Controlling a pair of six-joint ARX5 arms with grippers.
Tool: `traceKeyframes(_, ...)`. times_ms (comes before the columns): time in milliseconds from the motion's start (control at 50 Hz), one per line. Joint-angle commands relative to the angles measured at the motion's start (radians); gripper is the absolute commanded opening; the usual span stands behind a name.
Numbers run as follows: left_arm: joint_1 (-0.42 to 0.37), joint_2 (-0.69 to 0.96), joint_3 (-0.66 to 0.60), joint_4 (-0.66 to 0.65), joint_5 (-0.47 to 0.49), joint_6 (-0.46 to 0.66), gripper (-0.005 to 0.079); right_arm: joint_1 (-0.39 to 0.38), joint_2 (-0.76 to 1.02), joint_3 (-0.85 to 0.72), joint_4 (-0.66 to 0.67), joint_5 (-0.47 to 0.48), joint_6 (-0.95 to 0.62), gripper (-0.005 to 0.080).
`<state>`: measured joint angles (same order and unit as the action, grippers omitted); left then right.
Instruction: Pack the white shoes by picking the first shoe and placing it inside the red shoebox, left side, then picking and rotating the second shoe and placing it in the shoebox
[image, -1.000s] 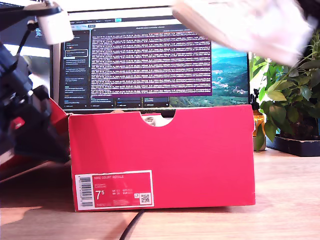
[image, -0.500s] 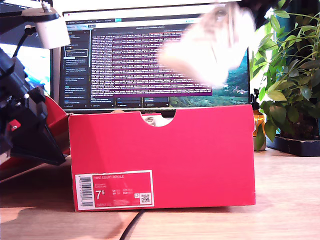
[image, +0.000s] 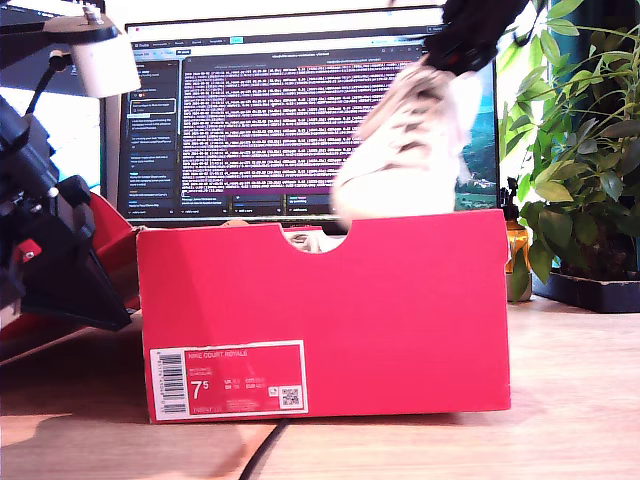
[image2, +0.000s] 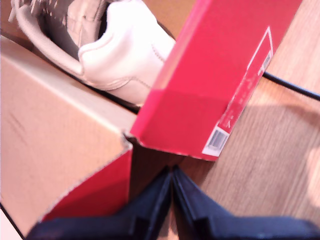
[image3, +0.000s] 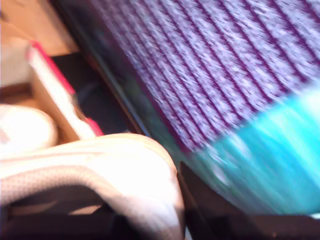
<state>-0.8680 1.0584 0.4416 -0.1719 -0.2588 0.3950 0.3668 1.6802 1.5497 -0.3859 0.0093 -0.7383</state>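
Above the red shoebox (image: 330, 310), white shoe (image: 405, 150) toe-down, clamped in my second end effector (image: 465, 40)

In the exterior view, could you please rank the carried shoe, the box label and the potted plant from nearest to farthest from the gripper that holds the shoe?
From my second gripper:
1. Carried shoe, in its jaws, over the red shoebox.
2. Potted plant, at the view's right.
3. Box label, low at the view's left.

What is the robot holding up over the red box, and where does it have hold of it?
My second gripper holds a white shoe by its upper end, apparently the heel; blur hides the exact grip. My first gripper is shut and holds nothing.
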Motion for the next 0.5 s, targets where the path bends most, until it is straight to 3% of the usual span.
traceKeyframes(0,0.000,0.008,0.011,0.008,0.005,-0.006,-0.0019,0.021,0.016,0.036,0.026,-0.005,0.004,-0.0010)
traceKeyframes(480,0.000,0.008,0.011,0.008,0.005,-0.006,-0.0019,0.077,0.143,0.035,-0.097,0.003,-0.103,-0.0011)
